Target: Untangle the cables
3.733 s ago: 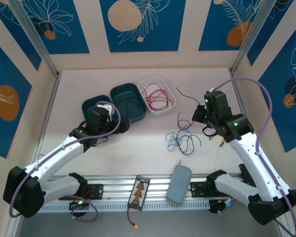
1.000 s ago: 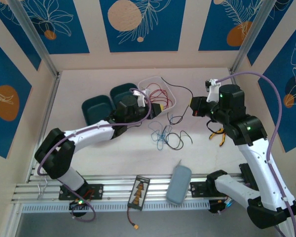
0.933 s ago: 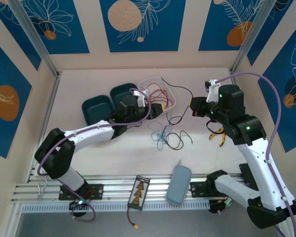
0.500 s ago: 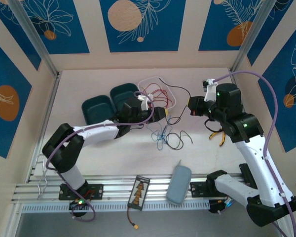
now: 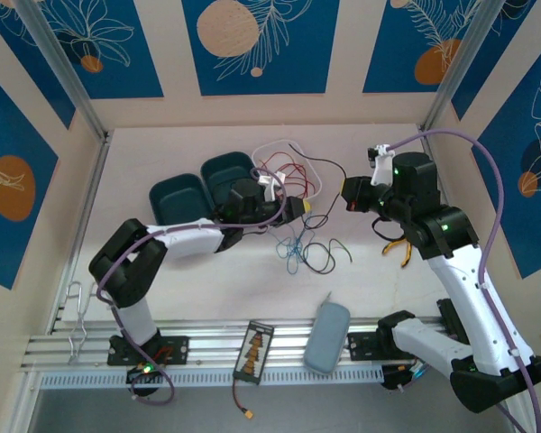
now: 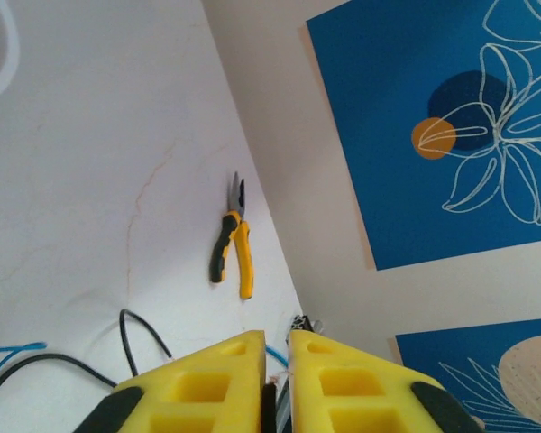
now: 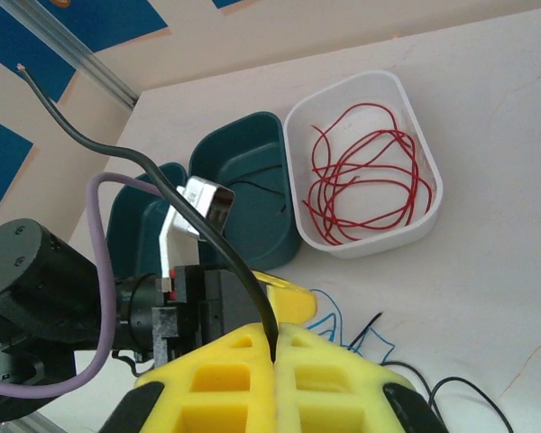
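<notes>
The cables (image 5: 304, 247), a loose tangle of thin blue and black wires, lie mid-table. My right gripper (image 5: 345, 194) hovers to their upper right, shut on a black cable (image 7: 207, 225) that arcs up and away from its fingers (image 7: 243, 361). My left gripper (image 5: 305, 206) reaches in from the left, just above the tangle. Its jaws (image 6: 277, 336) stand almost together with a dark strand pinched low between them and a blue wire just behind. More black cable (image 6: 142, 338) lies on the table below. Red wires (image 7: 365, 171) sit coiled in the white tray (image 5: 279, 144).
Two dark teal trays (image 5: 176, 198) (image 5: 224, 171) stand left of the white one. Yellow-handled pliers (image 5: 398, 248) lie by the right wall. A grey case (image 5: 326, 336) and a small circuit board (image 5: 254, 352) rest on the front rail.
My left arm has stretched further right toward the tangle, and its jaws have nearly closed. My right gripper has shifted slightly left and up, still holding the black cable.
</notes>
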